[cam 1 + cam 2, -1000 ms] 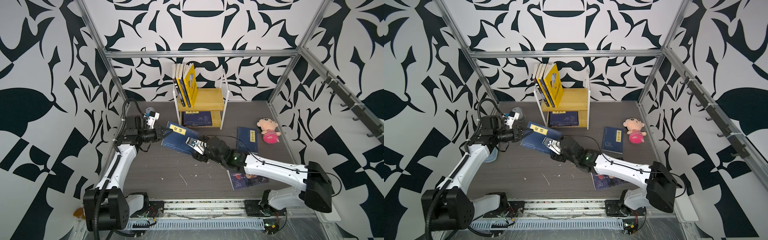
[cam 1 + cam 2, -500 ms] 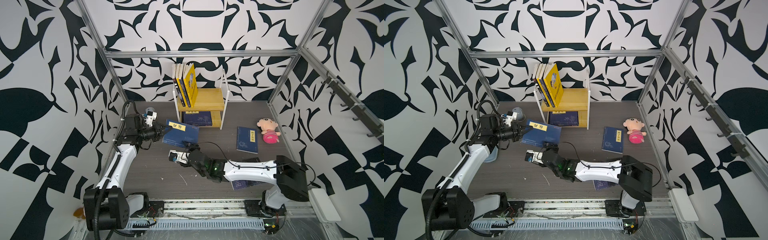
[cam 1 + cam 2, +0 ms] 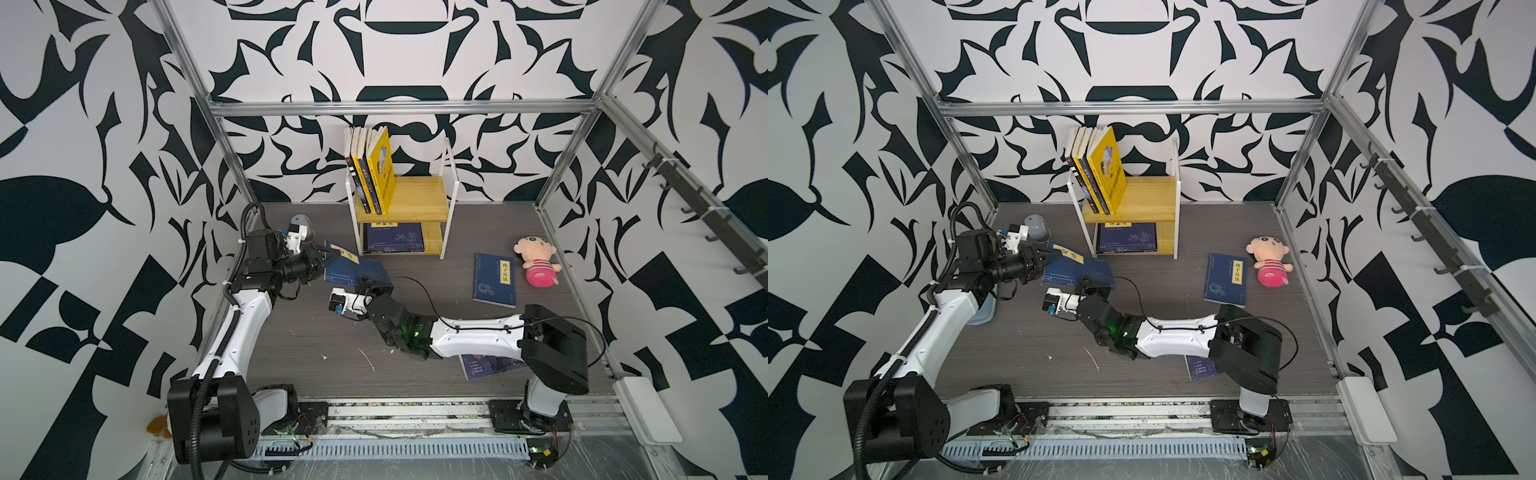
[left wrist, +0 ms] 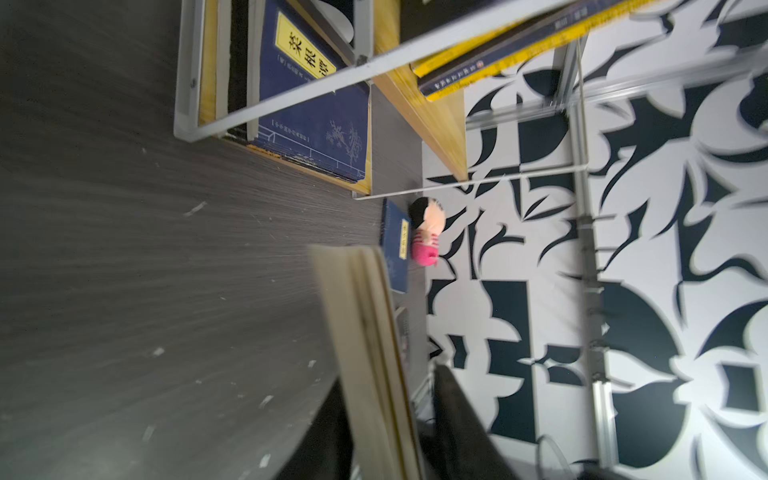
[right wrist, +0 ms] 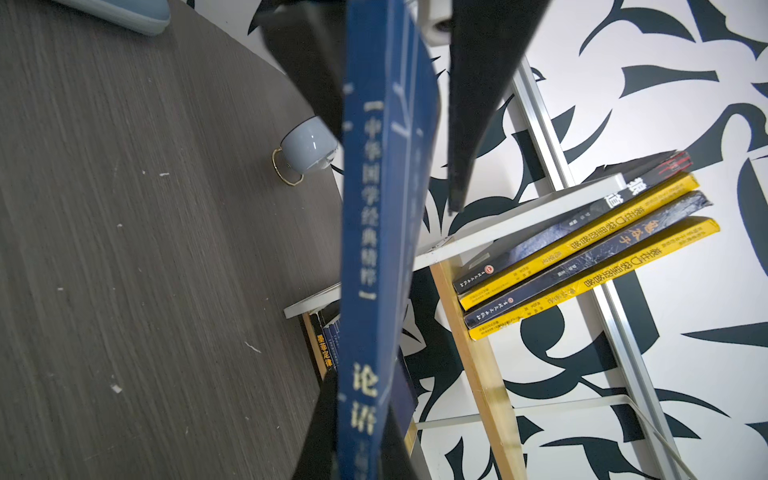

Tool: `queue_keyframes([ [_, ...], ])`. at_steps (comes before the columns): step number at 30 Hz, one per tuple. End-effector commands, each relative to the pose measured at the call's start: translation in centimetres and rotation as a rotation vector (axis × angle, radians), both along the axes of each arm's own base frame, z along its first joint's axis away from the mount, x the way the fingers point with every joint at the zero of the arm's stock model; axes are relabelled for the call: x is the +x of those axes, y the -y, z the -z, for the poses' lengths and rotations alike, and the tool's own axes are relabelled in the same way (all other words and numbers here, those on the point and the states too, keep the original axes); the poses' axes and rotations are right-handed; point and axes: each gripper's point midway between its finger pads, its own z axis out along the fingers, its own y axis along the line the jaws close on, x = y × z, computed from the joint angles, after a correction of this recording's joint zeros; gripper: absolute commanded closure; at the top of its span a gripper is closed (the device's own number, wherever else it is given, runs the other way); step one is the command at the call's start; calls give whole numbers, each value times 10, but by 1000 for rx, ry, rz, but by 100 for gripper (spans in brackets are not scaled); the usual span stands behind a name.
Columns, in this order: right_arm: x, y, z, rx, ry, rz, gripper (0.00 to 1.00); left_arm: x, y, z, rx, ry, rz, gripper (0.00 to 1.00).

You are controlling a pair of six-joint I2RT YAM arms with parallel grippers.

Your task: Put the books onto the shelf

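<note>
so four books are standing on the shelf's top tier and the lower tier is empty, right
No, the lower tier is not empty: a stack of books, navy on top, lies flat on it, clear in both top views and the left wrist view. Four books do stand on the top tier of the shelf.

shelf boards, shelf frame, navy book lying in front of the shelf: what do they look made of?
shelf boards: pale yellowish wood by colour and faint grain, matte; solid or veneer unclear.
shelf frame: thin, smooth white bars, probably painted metal.
navy book: paperback with a thin printed paper cover showing a slight sheen; cream page edges show in the left wrist view.
</note>
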Motion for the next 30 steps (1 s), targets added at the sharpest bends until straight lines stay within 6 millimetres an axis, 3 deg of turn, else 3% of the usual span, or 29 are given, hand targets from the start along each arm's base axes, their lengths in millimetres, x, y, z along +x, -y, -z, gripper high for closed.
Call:
queue_keyframes([
  [1, -2, 17, -54, 112, 34, -43, 100, -5, -8, -8, 45, 89, -6, 43],
  [11, 20, 85, -50, 42, -166, -93, 100, 2, -49, -7, 279, 251, -111, 8],
  [17, 39, 105, -43, -72, -176, -76, 100, 7, -74, -4, 406, 283, -184, 0],
  [21, 57, 114, -41, -145, -139, -44, 100, 10, -99, -1, 510, 295, -252, 0],
  [24, 71, 115, -45, -147, -119, -25, 100, 9, -113, 2, 598, 299, -285, 0],
  [30, 97, 111, -43, -205, -41, 17, 100, 8, -123, 10, 689, 314, -286, 0],
])
